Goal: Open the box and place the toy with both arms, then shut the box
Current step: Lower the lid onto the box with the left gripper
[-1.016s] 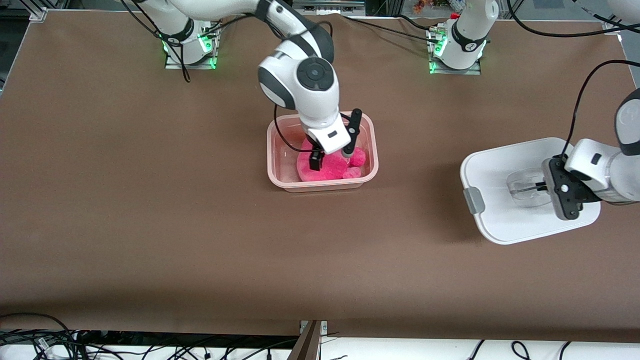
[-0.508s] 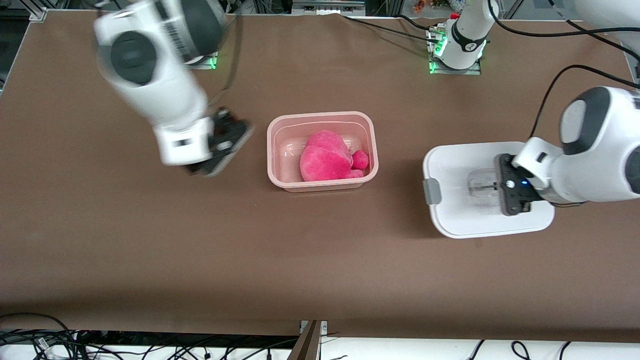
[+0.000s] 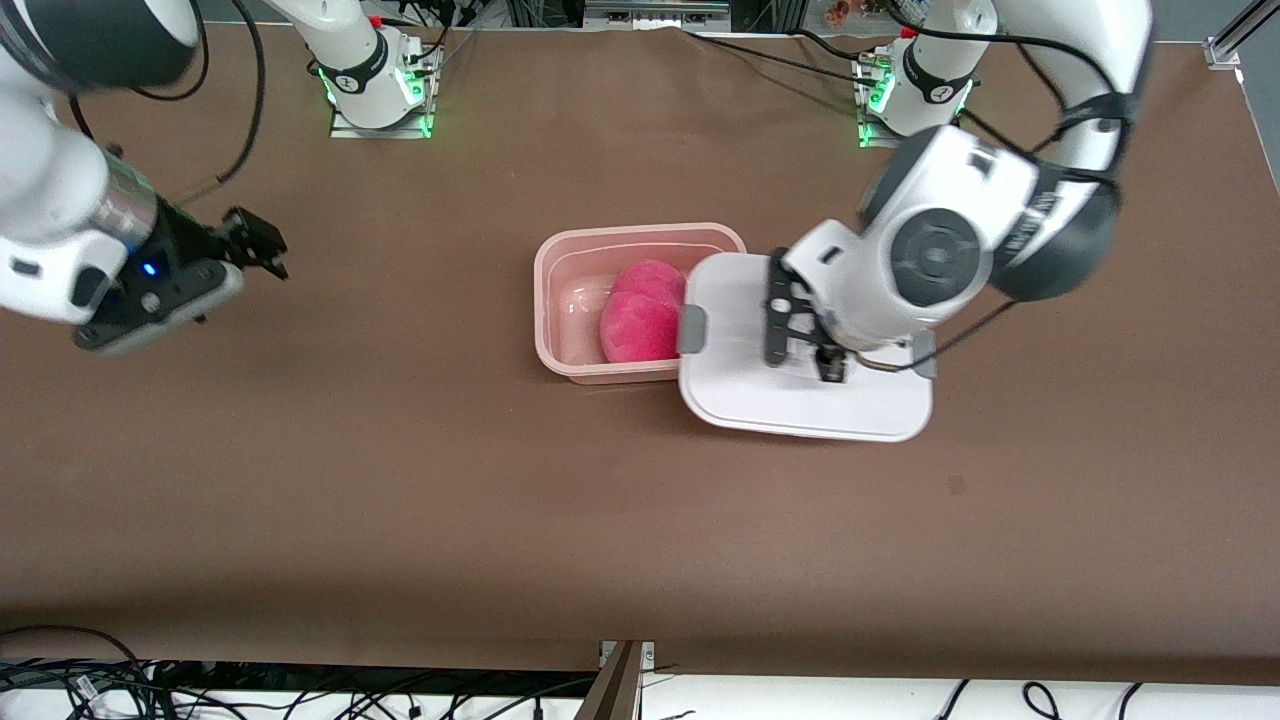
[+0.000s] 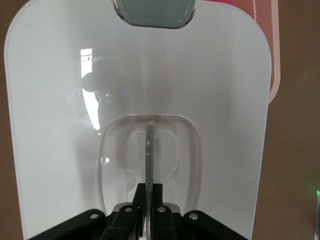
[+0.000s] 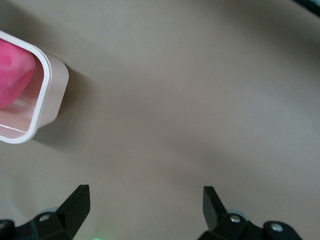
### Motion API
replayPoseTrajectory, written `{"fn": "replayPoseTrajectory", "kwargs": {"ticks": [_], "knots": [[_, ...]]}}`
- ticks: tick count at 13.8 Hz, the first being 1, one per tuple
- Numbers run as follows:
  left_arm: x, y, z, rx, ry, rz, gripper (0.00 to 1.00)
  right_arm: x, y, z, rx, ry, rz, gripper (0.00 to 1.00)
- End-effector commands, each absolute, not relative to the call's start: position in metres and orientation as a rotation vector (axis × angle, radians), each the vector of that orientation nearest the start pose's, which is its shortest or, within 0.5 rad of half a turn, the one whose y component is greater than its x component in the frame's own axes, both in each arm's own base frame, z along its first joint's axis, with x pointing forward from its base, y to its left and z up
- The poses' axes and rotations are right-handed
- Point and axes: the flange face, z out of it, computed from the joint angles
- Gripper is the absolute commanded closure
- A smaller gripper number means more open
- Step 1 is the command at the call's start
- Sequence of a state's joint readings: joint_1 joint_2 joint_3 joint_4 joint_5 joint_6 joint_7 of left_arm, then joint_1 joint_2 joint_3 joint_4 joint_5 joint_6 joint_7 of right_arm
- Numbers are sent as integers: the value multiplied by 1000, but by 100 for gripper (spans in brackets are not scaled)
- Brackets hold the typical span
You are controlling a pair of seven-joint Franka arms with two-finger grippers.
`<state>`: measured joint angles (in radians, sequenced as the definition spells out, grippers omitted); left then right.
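The translucent pink box point(image 3: 560, 300) stands open at the table's middle with the hot-pink toy point(image 3: 640, 318) inside. My left gripper point(image 3: 800, 342) is shut on the clear handle rib point(image 4: 149, 150) of the white lid point(image 3: 790, 400). It holds the lid over the box's end toward the left arm, covering part of it. One grey clip point(image 3: 692, 330) hangs over the toy. The left wrist view shows the lid point(image 4: 60, 100), a clip point(image 4: 155, 12) and the box's rim point(image 4: 274, 60). My right gripper point(image 3: 262, 245) is open and empty over bare table toward the right arm's end.
The right wrist view shows its open gripper point(image 5: 146, 200) over bare brown table, with a corner of the box point(image 5: 47, 85) and the toy point(image 5: 12, 70) at the side. Both arm bases stand along the table's back edge. Cables lie past the front edge.
My left gripper carried the lid from the left arm's end of the table over to the box. My right arm left the box, where the toy stays, and swung toward its own end.
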<state>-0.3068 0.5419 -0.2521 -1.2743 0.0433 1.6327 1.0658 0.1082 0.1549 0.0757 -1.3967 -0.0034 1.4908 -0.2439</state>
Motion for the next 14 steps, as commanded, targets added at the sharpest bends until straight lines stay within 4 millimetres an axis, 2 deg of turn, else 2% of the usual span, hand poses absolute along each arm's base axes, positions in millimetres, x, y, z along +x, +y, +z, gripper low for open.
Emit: {"fn": "replayPoseTrajectory", "kwargs": {"ticks": [1,4,8,9,10,11,14], "knots": [[577,-393,428,-2319,2281,229,100,530,84,619,-3100,-353,116,0],[545,-449,416,-2379,2200,230,100,524,71,619,-3121,-132,165,0],[521,-500,393,-2449,2122,144,100,534,52,611,-3125,-78,172,0],[515,-508,388,-2445,2119,140,100,536,48,616,-3128,-80,155,0],[513,-511,386,-2436,2121,146,100,536,38,629,-3130,-85,135,0],[513,-511,382,-2435,2120,153,100,533,38,634,-3131,-85,140,0],[507,-515,378,-2455,2084,169,100,535,34,633,-3130,-64,150,0]]}}
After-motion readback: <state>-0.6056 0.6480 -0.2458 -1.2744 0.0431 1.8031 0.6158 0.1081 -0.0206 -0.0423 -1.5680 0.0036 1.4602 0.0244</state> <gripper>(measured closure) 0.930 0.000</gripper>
